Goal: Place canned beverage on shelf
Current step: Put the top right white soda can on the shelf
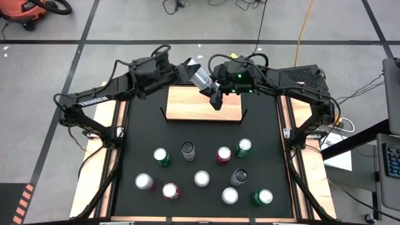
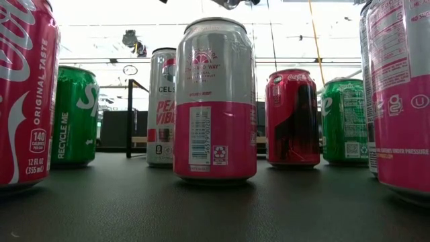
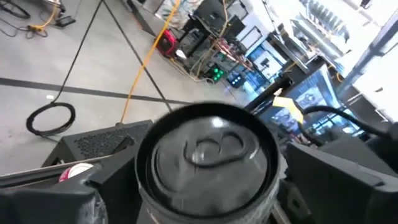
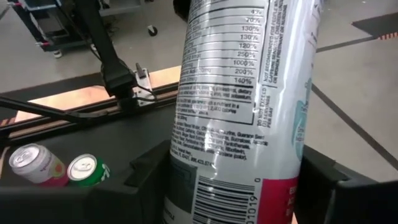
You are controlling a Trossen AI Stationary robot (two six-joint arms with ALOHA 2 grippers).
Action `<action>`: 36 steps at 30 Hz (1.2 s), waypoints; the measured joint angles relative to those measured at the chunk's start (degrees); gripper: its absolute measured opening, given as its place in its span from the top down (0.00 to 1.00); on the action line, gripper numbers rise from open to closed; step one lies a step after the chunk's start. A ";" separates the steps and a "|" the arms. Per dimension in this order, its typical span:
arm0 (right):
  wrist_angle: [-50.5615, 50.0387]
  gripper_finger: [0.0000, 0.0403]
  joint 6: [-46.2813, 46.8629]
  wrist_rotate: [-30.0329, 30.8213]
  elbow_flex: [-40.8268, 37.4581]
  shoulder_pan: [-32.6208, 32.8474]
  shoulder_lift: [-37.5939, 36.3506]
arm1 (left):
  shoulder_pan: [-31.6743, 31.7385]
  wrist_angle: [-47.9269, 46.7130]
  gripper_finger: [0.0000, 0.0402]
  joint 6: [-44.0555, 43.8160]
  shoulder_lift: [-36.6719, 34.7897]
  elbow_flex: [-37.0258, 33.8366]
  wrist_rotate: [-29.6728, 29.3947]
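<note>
A white can with a pink bottom band (image 1: 201, 79) hangs in the air above the far edge of the shelf (image 1: 187, 107), a light wooden board at the back of the black mat. My right gripper (image 1: 216, 89) comes from the right and is shut on it. My left gripper (image 1: 190, 71) comes from the left and is open. Its fingers stand on either side of the can's top end (image 3: 208, 152) with a gap showing. In the right wrist view the can's printed side (image 4: 236, 93) fills the space between my right gripper's (image 4: 236, 186) fingers. My right gripper pinches the can's side wall between its two fingers, low on the can by the barcode and pink band (image 4: 211, 193). The fingers (image 4: 149, 177) come from the table's right, slanting slightly down, and lie across the can. The can is lifted clear and tilted over.
Several cans stand upright on the black mat (image 1: 137, 131) nearer the front: green (image 1: 244, 147), red (image 1: 223, 154), silver (image 1: 201, 179) and others. In the low view a pink-and-white can (image 2: 215, 101) stands close, with more beside it. Narrow wooden strips (image 1: 103, 125) edge the mat.
</note>
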 joint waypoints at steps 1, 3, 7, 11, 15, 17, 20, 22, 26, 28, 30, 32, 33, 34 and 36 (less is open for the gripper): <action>-0.19 0.44 0.40 -0.05 0.00 0.00 -0.08 | 0.44 -0.30 0.08 0.02 -0.34 -0.02 0.90; -0.41 0.44 1.09 -0.06 0.00 0.00 -0.17 | 1.08 -0.26 0.08 0.24 -0.68 -0.02 2.42; -2.23 0.44 2.37 -1.59 0.00 -0.02 -0.65 | 2.95 -1.10 0.08 0.44 -2.04 -0.02 5.42; -2.72 0.44 4.39 -4.51 0.00 -0.25 -0.93 | 4.48 -2.16 0.08 1.98 -3.71 -0.02 8.45; -2.40 0.44 7.19 -10.05 0.00 -1.25 -1.57 | 5.79 -2.59 0.08 4.34 -5.55 -0.02 11.12; -2.25 0.44 8.42 -12.94 0.00 -1.95 -1.77 | 6.31 -2.50 0.08 6.30 -6.72 0.00 12.41; -1.93 0.44 10.30 -18.17 0.00 -3.19 -2.03 | 6.81 -2.49 0.08 9.84 -8.10 0.00 15.76; -1.07 0.44 11.73 -22.30 0.00 -4.09 -2.05 | 7.38 -2.61 0.08 11.12 -9.03 0.00 18.40; 0.93 0.43 13.34 -31.65 0.00 -5.79 -2.05 | 7.99 -2.62 0.08 14.16 -10.60 0.00 22.23; 2.45 0.44 13.65 -35.44 0.02 -6.49 -2.05 | 7.93 -2.76 0.08 17.52 -11.03 0.00 22.09; 3.80 0.44 13.78 -38.80 0.02 -7.21 -2.05 | 7.92 -2.78 0.08 21.63 -11.08 0.00 20.64; 4.83 0.43 14.38 -41.29 0.02 -8.02 -2.05 | 7.98 -2.79 0.08 26.16 -11.05 0.00 19.77; 5.08 0.43 14.59 -42.56 0.02 -8.45 -2.05 | 8.00 -2.78 0.08 27.05 -11.05 0.00 19.76; 5.40 0.43 14.76 -43.84 0.02 -8.86 -2.05 | 7.97 -2.78 0.08 26.56 -11.05 0.00 19.92; 5.87 0.44 14.73 -46.20 0.02 -9.50 -2.05 | 7.89 -2.76 0.08 23.14 -11.07 0.00 22.00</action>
